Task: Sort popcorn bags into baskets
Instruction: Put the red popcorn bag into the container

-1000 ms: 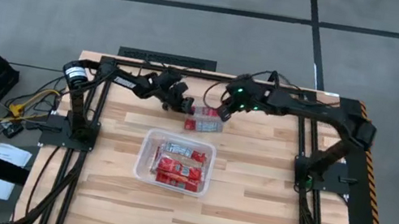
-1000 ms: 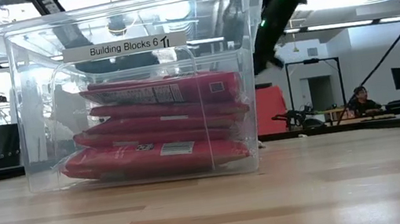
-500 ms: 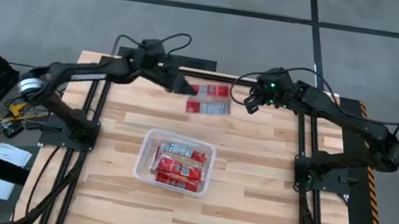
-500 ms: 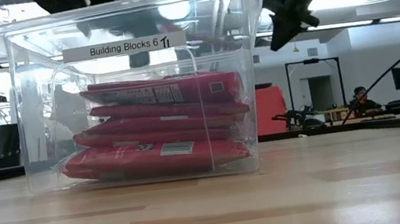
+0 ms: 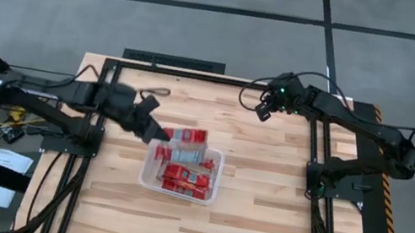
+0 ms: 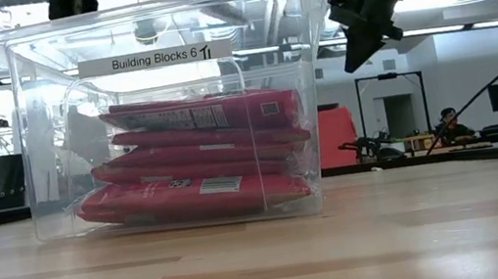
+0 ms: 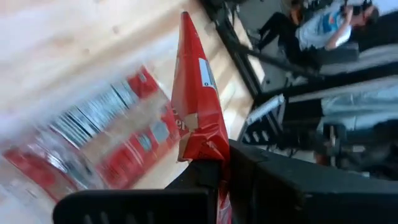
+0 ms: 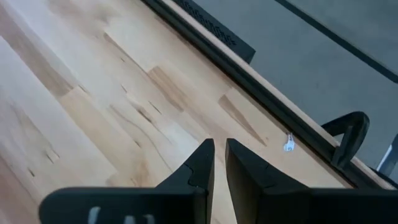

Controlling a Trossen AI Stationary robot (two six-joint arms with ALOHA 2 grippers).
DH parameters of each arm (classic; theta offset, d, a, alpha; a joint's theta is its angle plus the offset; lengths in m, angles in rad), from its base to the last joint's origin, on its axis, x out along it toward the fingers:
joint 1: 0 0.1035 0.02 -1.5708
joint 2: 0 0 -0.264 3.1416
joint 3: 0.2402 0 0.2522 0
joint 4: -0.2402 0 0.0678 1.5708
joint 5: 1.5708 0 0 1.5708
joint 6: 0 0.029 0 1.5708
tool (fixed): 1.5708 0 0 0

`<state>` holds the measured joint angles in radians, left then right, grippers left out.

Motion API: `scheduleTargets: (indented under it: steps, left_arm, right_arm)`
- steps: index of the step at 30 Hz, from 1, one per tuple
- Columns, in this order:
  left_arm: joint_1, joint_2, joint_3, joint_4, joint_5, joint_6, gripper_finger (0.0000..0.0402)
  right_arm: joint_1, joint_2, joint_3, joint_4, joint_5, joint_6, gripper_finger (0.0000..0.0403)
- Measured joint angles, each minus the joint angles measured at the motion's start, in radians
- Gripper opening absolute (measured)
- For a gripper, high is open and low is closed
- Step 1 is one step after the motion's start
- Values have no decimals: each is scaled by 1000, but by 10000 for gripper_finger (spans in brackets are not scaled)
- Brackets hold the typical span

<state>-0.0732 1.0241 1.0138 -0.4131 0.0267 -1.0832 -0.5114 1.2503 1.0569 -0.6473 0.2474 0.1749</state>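
Popcorn is what my left gripper [image 5: 155,131] carries: its fingers pinch a red popcorn bag [image 5: 185,135] by one end, and from above I see the bag hanging over the far rim of the clear tub [image 5: 147,176], which sits near the middle of the wooden table [image 5: 259,211]. Through the left wrist camera the held bag [image 7: 198,106] stands up edge-on between the two dark fingers [image 7: 273,186], its crumpled lower end clamped tight, with more red packets [image 7: 112,130] lying flat inside the tub beneath it. From table height I see the tub [image 6: 309,12] labelled "Building Blocks 6", with several red bags [image 6: 202,156] stacked flat in it, reaching about halfway up the walls. My right gripper [image 5: 262,111] hangs above the far right part of the table, well apart from the tub, holding nothing; its wrist camera shows the fingers [image 8: 198,163] nearly pressed together, a thin slit between them, over bare wood near the black frame rail [image 8: 205,31].
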Motion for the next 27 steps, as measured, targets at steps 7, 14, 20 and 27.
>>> scheduleTargets:
  steps: [7,14,20,27]
  left_arm:
    - [-72,98,-23,3,-11,-29,0]
    - [-15,175,-53,13,46,8,0]
    - [22,204,-53,14,38,26,21]
    - [61,206,-53,1,33,79,128]
  right_arm:
    - [0,0,0,0,0,0,66]
    - [0,0,0,-5,-1,0,66]
    - [0,0,0,-14,-2,0,66]
    - [0,0,0,-44,-2,0,66]
